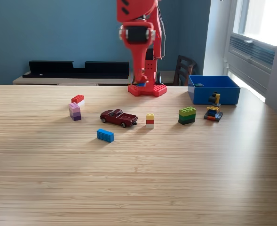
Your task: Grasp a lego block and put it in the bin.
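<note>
**One small block aloft, a long swing to the bin**

Several loose pieces lie on the table (138,188) below and in front of the gripper (139,83). Nearest the camera is a blue brick (105,135). Behind it, closer under the gripper, sit a toy truck (119,117) and a yellow-and-red stack (150,120). Off to the exterior view's right of the gripper stand a green stack (187,115) and a mixed pile (214,111). To its left sit a purple stack (75,111) and a red-and-white brick (77,99).

The gripper hangs raised, well clear of the table, clamped on a small blue-and-orange block (139,84) at its very tip. Little of the block shows, so the hold looks shallow. The bin (213,89) sits at the back, well off to the exterior view's right of the gripper and lower.

Main risk, as I judge it: the block slips from that tip hold during the sideways swing and falls short onto the table. Letting go early could bounce it off the bin's near wall. Coming in low could clip the mixed pile just before the bin or nudge the bin itself.
</note>
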